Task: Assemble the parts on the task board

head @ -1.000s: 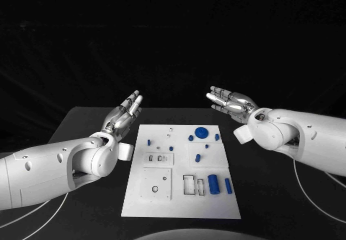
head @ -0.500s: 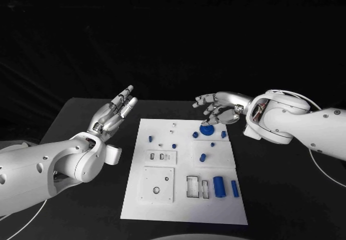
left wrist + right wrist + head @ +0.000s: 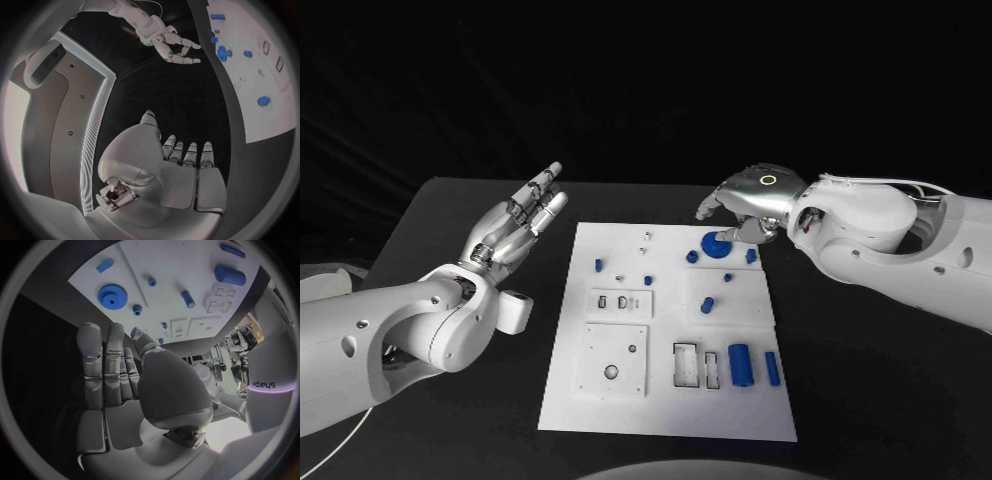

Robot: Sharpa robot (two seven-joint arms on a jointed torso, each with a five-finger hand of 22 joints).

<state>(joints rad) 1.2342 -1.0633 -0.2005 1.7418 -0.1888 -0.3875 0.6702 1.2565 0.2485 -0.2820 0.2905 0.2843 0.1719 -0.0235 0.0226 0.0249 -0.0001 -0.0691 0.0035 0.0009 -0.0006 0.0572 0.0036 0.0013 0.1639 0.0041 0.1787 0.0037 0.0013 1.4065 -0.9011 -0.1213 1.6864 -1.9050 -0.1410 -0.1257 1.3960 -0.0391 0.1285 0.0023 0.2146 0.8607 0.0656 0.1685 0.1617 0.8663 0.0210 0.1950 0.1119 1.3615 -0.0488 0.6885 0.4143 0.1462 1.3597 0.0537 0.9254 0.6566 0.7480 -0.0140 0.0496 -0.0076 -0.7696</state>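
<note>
We read "sharpa" on our right arm point(image 3: 265, 385).
Right hand point(image 3: 750, 205) hovers over the blue gear point(image 3: 717, 246) on the task board point(image 3: 669, 400), fingers partly curled, empty; left hand point(image 3: 516, 222) released beside it.

The right robot hand point(image 3: 750, 205) partly hides the blue gear point(image 3: 717, 246).
</note>
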